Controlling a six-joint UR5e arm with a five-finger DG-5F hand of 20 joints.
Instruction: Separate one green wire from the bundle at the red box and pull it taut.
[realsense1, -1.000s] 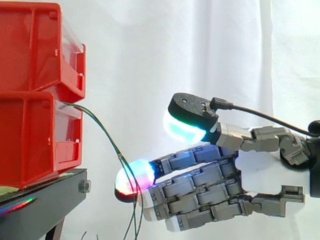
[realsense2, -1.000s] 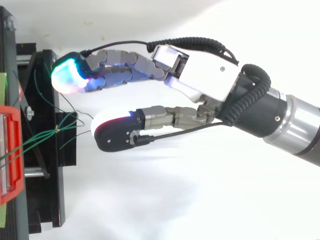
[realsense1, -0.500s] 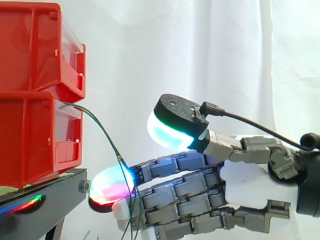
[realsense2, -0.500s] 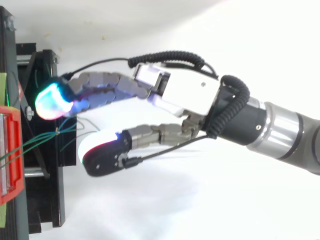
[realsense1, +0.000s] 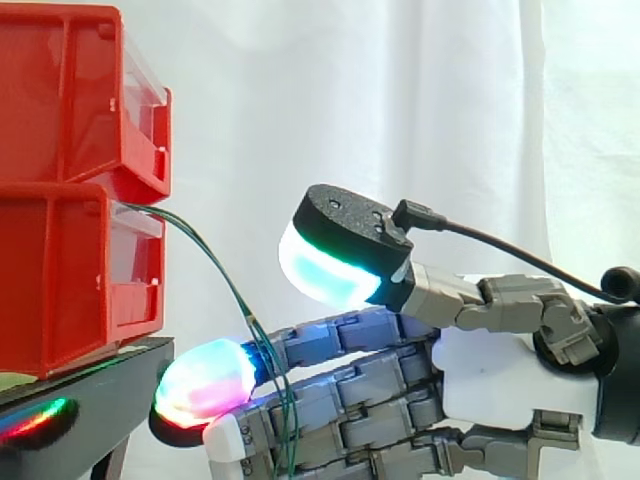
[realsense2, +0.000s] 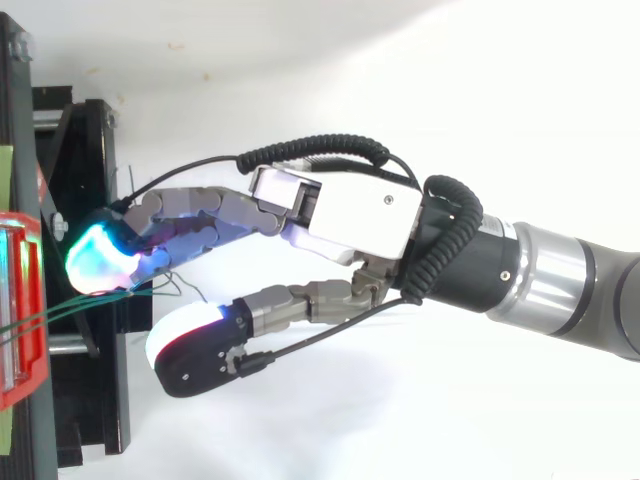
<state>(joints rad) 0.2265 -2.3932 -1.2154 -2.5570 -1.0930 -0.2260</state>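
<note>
- Multi-fingered grey robot hand: fingers straight, thumb apart, gripping nothing.
- Thin green wire bundle hangs from lower red plastic box, past black stand edge, across fingers.
- Risk: closing here may trap several wires together.

The side camera sits close and level with the red bins, facing the white curtain, and the hand enters from its right. The top camera looks down, seemingly from slightly farther off, with the bins at its left edge. Both cover the hand, the green wires and the bins' front.
</note>
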